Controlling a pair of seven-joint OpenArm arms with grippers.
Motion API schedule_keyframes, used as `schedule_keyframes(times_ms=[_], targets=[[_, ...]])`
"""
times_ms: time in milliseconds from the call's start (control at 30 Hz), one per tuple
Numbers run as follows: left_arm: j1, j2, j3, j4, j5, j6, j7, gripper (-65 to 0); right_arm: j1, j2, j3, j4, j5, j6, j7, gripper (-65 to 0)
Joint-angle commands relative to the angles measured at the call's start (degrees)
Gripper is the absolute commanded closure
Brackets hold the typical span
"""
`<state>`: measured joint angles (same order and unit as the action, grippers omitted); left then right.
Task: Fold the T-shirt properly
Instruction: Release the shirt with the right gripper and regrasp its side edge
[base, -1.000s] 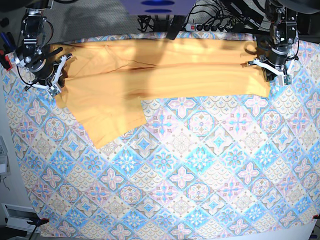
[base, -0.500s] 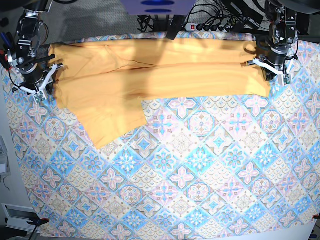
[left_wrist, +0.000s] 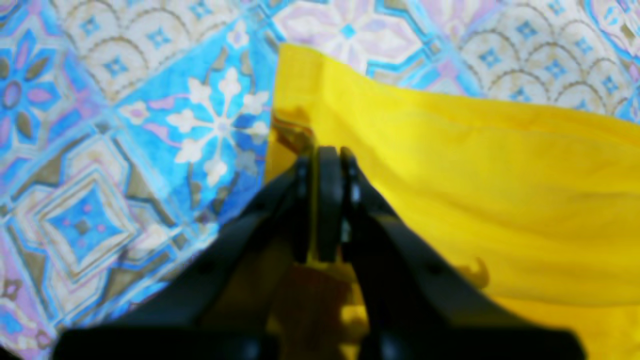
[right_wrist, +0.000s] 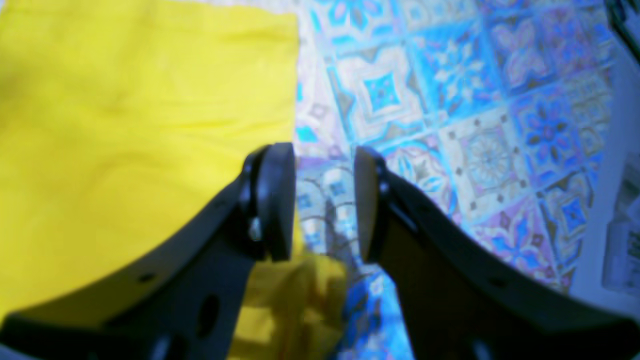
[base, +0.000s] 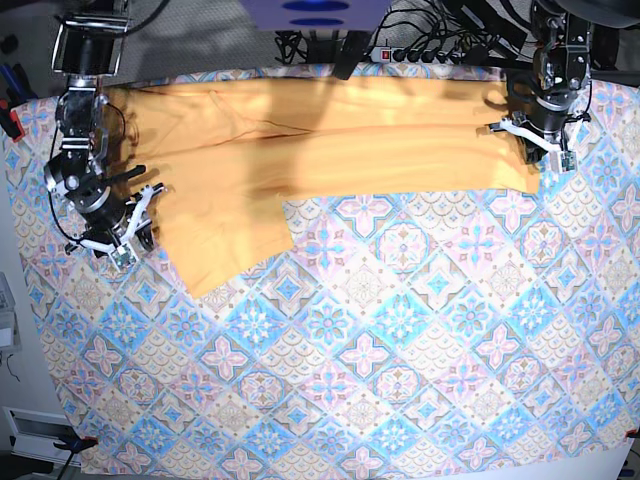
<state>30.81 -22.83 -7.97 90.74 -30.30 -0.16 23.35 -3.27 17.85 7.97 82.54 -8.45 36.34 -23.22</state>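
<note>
Left claw (left_wrist: 327, 200) pinches the T-shirt (base: 330, 140) corner at the tabletop's far edge; right claw (right_wrist: 322, 200) stands apart, empty beside the sleeve flap. It should regrip squarely.

Your table: blue-pink patterned tablecloth (base: 400, 330) covers all | behind far edge: grey floor, black cables (base: 440, 40), a power strip (base: 400, 53) | your left margin: white furniture edge (base: 8, 330) | light: bright, even
</note>
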Motion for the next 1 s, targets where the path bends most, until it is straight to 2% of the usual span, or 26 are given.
schedule_keyframes(times_ms=[0, 200, 367, 567, 867, 967], targets=[[0.2, -0.1, -0.3, 0.7, 0.2, -0.1, -1.0, 0.0, 2.4, 0.8, -0.5, -1.5, 0.4, -0.2, 0.9, -19.6], [0.4, 0.2, -0.3, 0.7, 0.2, -0.1, -1.0, 0.0, 10.8, 0.8, -5.6, -15.7, 0.4, -0.2, 1.4, -19.6], [0.5, 0.2, -0.3, 0.7, 0.2, 0.0, -1.0, 0.0, 13.9, 0.8, -6.5, -21.1, 0.3, -0.1, 4.3, -19.6], [0.6, 0.2, -0.3, 0.7, 0.2, 0.0, -0.9, 0.0, 18.6, 0.8, -10.8, -30.3, 0.3, -0.2, 8.2, -19.6], [1.4, 0.2, -0.4, 0.8, 0.0, 0.1, -0.8, 0.0, 20.9, 0.7, -12.4, -35.3, 0.3, -0.2, 9.3, -19.6], [1.5, 0.2, -0.3, 1.0, 0.0, 0.2, -0.8, -6.2, 20.9, 0.7, -12.0, -35.3, 0.4, -0.2, 10.3, -19.6]])
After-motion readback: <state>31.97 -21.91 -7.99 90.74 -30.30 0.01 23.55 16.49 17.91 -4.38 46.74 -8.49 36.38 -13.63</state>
